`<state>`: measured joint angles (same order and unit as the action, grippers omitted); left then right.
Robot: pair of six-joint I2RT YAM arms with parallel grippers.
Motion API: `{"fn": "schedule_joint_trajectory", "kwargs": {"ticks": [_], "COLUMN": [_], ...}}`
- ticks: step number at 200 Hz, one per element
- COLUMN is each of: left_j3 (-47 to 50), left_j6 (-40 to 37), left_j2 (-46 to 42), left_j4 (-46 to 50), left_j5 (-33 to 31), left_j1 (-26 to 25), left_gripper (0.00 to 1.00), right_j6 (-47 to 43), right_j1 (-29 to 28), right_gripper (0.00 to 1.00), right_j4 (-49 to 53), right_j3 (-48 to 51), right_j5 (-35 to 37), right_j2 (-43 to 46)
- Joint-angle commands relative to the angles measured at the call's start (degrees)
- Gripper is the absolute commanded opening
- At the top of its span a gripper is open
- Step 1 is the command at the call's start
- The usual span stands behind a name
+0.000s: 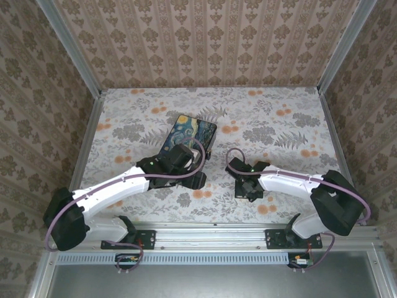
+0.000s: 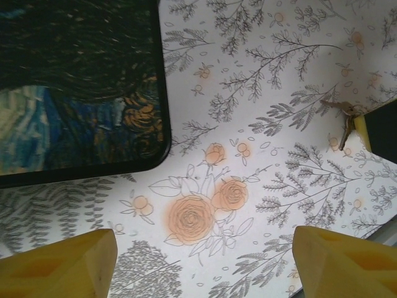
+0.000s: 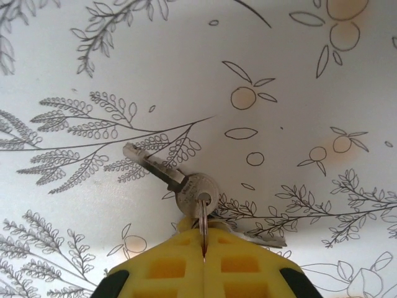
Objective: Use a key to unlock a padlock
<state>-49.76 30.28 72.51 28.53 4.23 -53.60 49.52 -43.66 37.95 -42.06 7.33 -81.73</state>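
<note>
Right gripper (image 3: 203, 236): we find the fingers pressed together with no gap, pinching the thin ring (image 3: 203, 211) threaded through the head of the key (image 3: 186, 181).
Key, position: just ahead of the right fingertips, blade pointing away to the left. It is on or close over the floral cloth (image 3: 279, 93), and we cannot tell whether it is lifted clear.
Second blade (image 3: 263, 237): on the same ring, lying just to the right of the fingertips.
Left gripper (image 2: 201, 257): fingers (image 2: 68, 264) stand wide apart with only bare cloth between them. It holds nothing.
Painted box (image 2: 74, 87): just beyond the left fingers in the left wrist view, apart from them.
Key, cross-check: the left wrist view places it well off to the right, at the tip of the right arm's yellow finger (image 2: 363, 130).
Padlock: we cannot make out its place and confirm no contact with either gripper.
Done: the key is secured by its ring.
Outstanding: the padlock is to be found and steadied. The key is then to be brought to the keyway, inserted and turned, and the shackle released.
Progress, our judgement: early. Only the first step is in hand.
Concern, our judgement: a hold on the ring rather than the head leaves the blade free to swing, so a firmer regrip may be needed before insertion.
</note>
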Motion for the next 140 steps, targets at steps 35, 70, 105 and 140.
{"fn": "schedule_joint_trajectory", "kwargs": {"ticks": [35, 70, 105, 140], "left_j3": [2.5, 6.6, 8.9, 13.2], "left_j6": [10.7, 18.5, 22.0, 15.5], "left_j2": [4.4, 4.7, 5.6, 3.5], "left_j4": [-13.0, -25.9, -35.8, -44.1], "left_j5": [7.2, 11.4, 16.6, 22.3], "left_j1": [-1.5, -1.3, -0.2, 0.0], "left_gripper": [0.74, 0.72, 0.58, 0.52], "right_j6": [-12.8, -15.1, -15.0, -11.1], "right_j1": [1.1, 2.7, 4.3, 8.7], "right_gripper": [0.00, 0.00, 0.00, 0.02], "right_j4": [2.8, 2.1, -3.4, -6.8], "right_j3": [-1.5, -2.8, -4.1, -4.9], "right_j5": [-3.0, -11.5, -24.9, -33.6], "right_j2": [11.1, 14.4, 17.4, 17.9]}}
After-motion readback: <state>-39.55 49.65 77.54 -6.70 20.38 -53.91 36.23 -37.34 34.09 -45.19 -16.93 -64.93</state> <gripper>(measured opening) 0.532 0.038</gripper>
